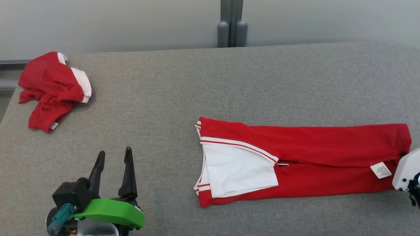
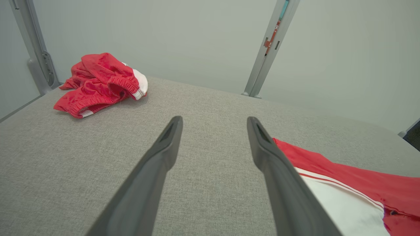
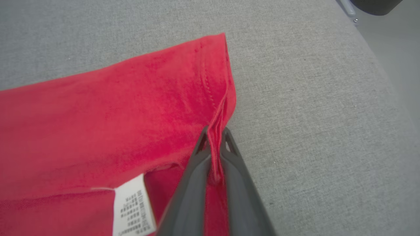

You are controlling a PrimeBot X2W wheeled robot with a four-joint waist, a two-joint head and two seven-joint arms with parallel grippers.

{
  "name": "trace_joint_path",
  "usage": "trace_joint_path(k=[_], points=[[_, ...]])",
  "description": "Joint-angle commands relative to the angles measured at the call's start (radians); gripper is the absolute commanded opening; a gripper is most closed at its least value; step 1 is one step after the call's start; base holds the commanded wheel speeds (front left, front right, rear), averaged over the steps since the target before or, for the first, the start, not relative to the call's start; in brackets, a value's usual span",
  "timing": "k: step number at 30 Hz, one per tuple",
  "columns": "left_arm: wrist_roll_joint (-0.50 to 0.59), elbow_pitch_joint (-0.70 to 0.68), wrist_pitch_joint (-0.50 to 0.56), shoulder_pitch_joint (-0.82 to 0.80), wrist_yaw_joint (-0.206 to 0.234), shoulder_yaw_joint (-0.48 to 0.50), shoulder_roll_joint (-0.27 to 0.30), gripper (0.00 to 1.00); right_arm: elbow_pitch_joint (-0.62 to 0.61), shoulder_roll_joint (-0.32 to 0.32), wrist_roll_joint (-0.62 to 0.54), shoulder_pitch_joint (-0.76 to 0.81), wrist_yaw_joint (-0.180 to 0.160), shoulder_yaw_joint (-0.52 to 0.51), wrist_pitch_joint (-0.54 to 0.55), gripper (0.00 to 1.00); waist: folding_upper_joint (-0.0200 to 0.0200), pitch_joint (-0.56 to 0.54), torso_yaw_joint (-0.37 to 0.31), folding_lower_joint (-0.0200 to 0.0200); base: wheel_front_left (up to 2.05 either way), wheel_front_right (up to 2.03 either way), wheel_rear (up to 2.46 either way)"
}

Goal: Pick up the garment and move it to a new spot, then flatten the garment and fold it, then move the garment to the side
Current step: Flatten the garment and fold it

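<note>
On the right half of the grey fabric-covered table [image 1: 183,82] lies the task piece, a red knit garment with a white panel and white striped trim [image 1: 328,150]. It is folded lengthwise into a long flat strip, white panel toward the table's middle, hem end toward my right side. My right gripper [image 3: 215,134] is clamped on that hem end, a thin ridge of red cloth pinched between the fingertips, just beside the white printed care label [image 3: 133,206]. My left gripper [image 1: 114,152] hangs with jaws wide apart, nothing between them, over bare table well apart from the strip's white end. Judgement: the step in hand looks like the crosswise fold. To do it well, I should confirm the pinch takes every layer and not the top one alone, lift low, carry the hem over toward the white end with long edges aligned, and let the cloth settle before release. Risk: a shallow pinch slips, or the lower layer drags and wrinkles. The surface is matte and woven, so some drag is likely. A second, crumpled red-and-white garment [image 1: 52,88] sits at the far left corner. Behind the table are a plain pale grey wall [image 1: 115,23] and a grey metal post [image 1: 232,24].
</note>
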Motion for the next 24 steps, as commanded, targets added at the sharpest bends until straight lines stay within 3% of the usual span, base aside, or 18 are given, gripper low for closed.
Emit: trace_joint_path(k=[1, 8, 16, 24], points=[[0.004, 0.004, -0.005, -0.016, 0.001, -0.001, -0.001, 1.0, -0.014, 0.001, 0.006, 0.002, -0.002, -0.012, 0.005, 0.0, 0.0, 0.002, -0.008, 0.0, 0.0, 0.0, 0.0], [-0.002, 0.014, -0.009, -0.015, 0.003, -0.003, -0.002, 1.0, -0.139, 0.068, 0.132, 0.005, -0.002, -0.006, 0.062, 0.0, 0.0, -0.005, -0.025, 0.0, 0.0, 0.0, 0.0], [-0.01, 0.022, -0.015, -0.006, 0.006, -0.001, -0.004, 1.0, -0.445, 0.102, 0.232, 0.081, -0.001, 0.126, 0.152, 0.0, 0.0, -0.017, -0.029, 0.0, 0.0, 0.0, 0.0], [-0.011, 0.028, -0.015, -0.026, -0.004, -0.012, -0.008, 1.0, -0.618, 0.213, 0.277, 0.115, -0.001, 0.253, 0.194, 0.0, 0.0, -0.008, -0.003, 0.0, 0.0, 0.0, 0.0]])
